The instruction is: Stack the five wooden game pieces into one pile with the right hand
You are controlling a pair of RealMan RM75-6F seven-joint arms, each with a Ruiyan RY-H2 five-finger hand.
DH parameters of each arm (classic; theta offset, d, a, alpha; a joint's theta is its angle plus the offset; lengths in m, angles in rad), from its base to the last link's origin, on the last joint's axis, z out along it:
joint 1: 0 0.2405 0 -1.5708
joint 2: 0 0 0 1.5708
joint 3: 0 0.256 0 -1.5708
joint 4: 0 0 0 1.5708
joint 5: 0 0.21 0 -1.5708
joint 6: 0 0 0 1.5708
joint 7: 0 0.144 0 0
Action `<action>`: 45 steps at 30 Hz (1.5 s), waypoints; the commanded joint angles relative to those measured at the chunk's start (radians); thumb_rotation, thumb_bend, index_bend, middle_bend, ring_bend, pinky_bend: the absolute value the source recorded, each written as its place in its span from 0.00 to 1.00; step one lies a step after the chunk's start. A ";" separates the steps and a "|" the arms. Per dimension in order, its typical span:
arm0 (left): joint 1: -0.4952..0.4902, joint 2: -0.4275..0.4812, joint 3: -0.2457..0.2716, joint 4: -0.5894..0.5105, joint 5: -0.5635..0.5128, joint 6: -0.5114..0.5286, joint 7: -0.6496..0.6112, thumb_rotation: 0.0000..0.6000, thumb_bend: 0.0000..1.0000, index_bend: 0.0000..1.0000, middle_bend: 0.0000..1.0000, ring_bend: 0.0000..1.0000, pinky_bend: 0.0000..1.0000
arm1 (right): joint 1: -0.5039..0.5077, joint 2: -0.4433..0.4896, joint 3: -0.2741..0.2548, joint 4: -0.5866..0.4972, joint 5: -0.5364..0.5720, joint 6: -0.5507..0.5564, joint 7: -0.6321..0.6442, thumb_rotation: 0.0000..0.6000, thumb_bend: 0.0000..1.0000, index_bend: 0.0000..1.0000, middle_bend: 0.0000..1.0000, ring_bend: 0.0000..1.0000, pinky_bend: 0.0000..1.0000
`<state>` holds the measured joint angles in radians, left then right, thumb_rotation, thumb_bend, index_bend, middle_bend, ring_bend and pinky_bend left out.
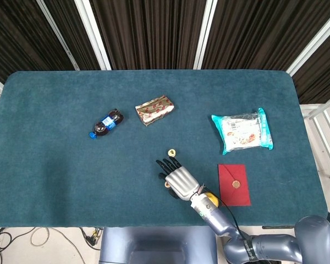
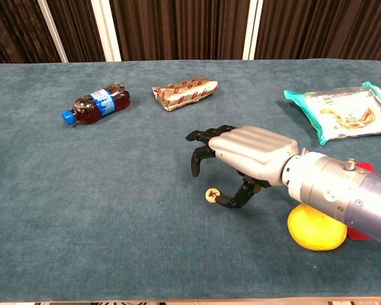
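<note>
A short pile of round wooden game pieces [image 1: 171,152] stands on the blue cloth near the table's middle. In the chest view my right hand hides the pile. One loose piece [image 2: 211,194] with a dark mark lies flat closer to the near edge. My right hand [image 2: 241,155] hovers palm down right over that piece, fingers spread and curved downward, holding nothing. Its thumb tip [image 2: 223,202] sits just beside the loose piece. In the head view the right hand [image 1: 179,179] covers the loose piece only partly. My left hand just shows at the head view's left edge.
A small cola bottle [image 2: 95,103] lies at the left, a gold wrapped pack [image 2: 184,93] behind the middle, a teal snack bag [image 2: 346,114] at the right. A red envelope [image 1: 232,184] and a yellow pear-shaped thing [image 2: 314,229] sit by my right forearm.
</note>
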<state>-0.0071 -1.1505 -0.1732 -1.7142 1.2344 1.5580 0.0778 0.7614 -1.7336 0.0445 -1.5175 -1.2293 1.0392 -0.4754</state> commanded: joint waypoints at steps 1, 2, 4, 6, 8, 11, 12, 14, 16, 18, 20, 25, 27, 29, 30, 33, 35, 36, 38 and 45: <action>0.000 0.000 0.000 0.000 0.000 0.000 0.000 1.00 0.61 0.11 0.00 0.00 0.00 | -0.003 -0.009 0.005 0.011 -0.002 -0.004 0.003 1.00 0.40 0.35 0.00 0.00 0.00; 0.000 0.000 0.000 0.000 0.000 0.000 0.000 1.00 0.61 0.11 0.00 0.00 0.00 | -0.003 -0.010 0.006 0.014 -0.003 -0.006 0.004 1.00 0.40 0.35 0.00 0.00 0.00; 0.000 0.000 0.000 0.000 0.000 0.000 0.000 1.00 0.61 0.10 0.00 0.00 0.00 | -0.004 -0.014 0.009 0.024 -0.001 -0.012 0.006 1.00 0.40 0.35 0.00 0.00 0.00; 0.000 0.000 0.000 0.000 0.000 0.000 -0.001 1.00 0.61 0.10 0.00 0.00 0.00 | -0.005 -0.017 0.012 0.032 0.003 -0.019 0.008 1.00 0.40 0.36 0.00 0.00 0.00; 0.000 0.000 -0.001 0.001 0.000 0.000 -0.001 1.00 0.61 0.11 0.00 0.00 0.00 | -0.005 -0.020 0.016 0.040 0.007 -0.025 0.009 1.00 0.40 0.37 0.00 0.00 0.00; 0.001 0.000 -0.001 0.001 0.000 0.001 -0.002 1.00 0.61 0.11 0.00 0.00 0.00 | -0.005 -0.022 0.021 0.051 0.010 -0.033 0.009 1.00 0.40 0.38 0.00 0.00 0.00; 0.001 0.000 -0.001 0.000 -0.001 0.000 -0.003 1.00 0.61 0.11 0.00 0.00 0.00 | -0.005 -0.023 0.023 0.055 0.011 -0.036 0.010 1.00 0.40 0.39 0.00 0.00 0.00; 0.001 0.000 -0.001 0.001 -0.001 0.000 -0.003 1.00 0.61 0.10 0.00 0.00 0.00 | -0.006 -0.022 0.024 0.057 0.014 -0.042 0.010 1.00 0.40 0.40 0.00 0.00 0.00; 0.001 0.000 -0.002 0.001 -0.001 0.000 -0.004 1.00 0.61 0.10 0.00 0.00 0.00 | -0.006 -0.021 0.027 0.061 0.017 -0.049 0.011 1.00 0.40 0.41 0.00 0.00 0.00; 0.001 0.000 -0.002 0.001 -0.001 0.000 -0.004 1.00 0.61 0.11 0.00 0.00 0.00 | -0.006 -0.022 0.029 0.065 0.019 -0.054 0.010 1.00 0.40 0.42 0.00 0.00 0.00; 0.001 0.000 -0.002 0.001 -0.002 0.000 -0.004 1.00 0.61 0.11 0.00 0.00 0.00 | -0.007 -0.023 0.029 0.067 0.020 -0.058 0.011 1.00 0.40 0.42 0.00 0.00 0.00; 0.001 0.000 -0.002 0.001 -0.002 0.000 -0.005 1.00 0.61 0.11 0.00 0.00 0.00 | -0.011 -0.026 0.027 0.072 0.016 -0.062 0.010 1.00 0.40 0.43 0.00 0.00 0.00; 0.001 0.000 -0.002 0.002 -0.001 0.000 -0.005 1.00 0.61 0.10 0.00 0.00 0.00 | -0.012 -0.028 0.028 0.076 0.017 -0.064 0.009 1.00 0.40 0.43 0.00 0.00 0.00; 0.001 0.000 -0.002 0.001 -0.001 0.000 -0.005 1.00 0.61 0.11 0.00 0.00 0.00 | -0.013 -0.032 0.031 0.080 0.019 -0.066 0.011 1.00 0.40 0.43 0.00 0.00 0.00; 0.001 0.000 -0.003 0.001 -0.002 0.000 -0.005 1.00 0.61 0.11 0.00 0.00 0.00 | -0.014 -0.032 0.032 0.082 0.019 -0.066 0.011 1.00 0.40 0.44 0.00 0.00 0.00; 0.001 0.000 -0.003 0.001 -0.003 0.000 -0.005 1.00 0.61 0.11 0.00 0.00 0.00 | -0.014 -0.034 0.033 0.085 0.014 -0.066 0.011 1.00 0.40 0.44 0.00 0.00 0.00; 0.000 0.000 -0.003 0.002 -0.003 -0.001 -0.005 1.00 0.61 0.11 0.00 0.00 0.00 | -0.015 -0.035 0.035 0.084 0.011 -0.065 0.012 1.00 0.40 0.45 0.00 0.00 0.00; 0.000 0.000 -0.003 0.001 -0.002 -0.001 -0.005 1.00 0.61 0.11 0.00 0.00 0.00 | -0.016 -0.035 0.035 0.084 0.010 -0.065 0.012 1.00 0.40 0.45 0.00 0.00 0.00; 0.001 0.000 -0.002 0.002 -0.002 0.000 -0.005 1.00 0.61 0.11 0.00 0.00 0.00 | -0.016 -0.037 0.034 0.085 0.010 -0.068 0.012 1.00 0.40 0.45 0.00 0.00 0.00; 0.001 0.000 -0.003 0.002 -0.002 0.000 -0.005 1.00 0.61 0.11 0.00 0.00 0.00 | -0.020 -0.046 0.033 0.093 0.009 -0.072 0.009 1.00 0.40 0.45 0.00 0.00 0.00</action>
<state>-0.0064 -1.1501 -0.1760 -1.7121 1.2324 1.5579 0.0725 0.7420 -1.7791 0.0775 -1.4244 -1.2202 0.9677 -0.4666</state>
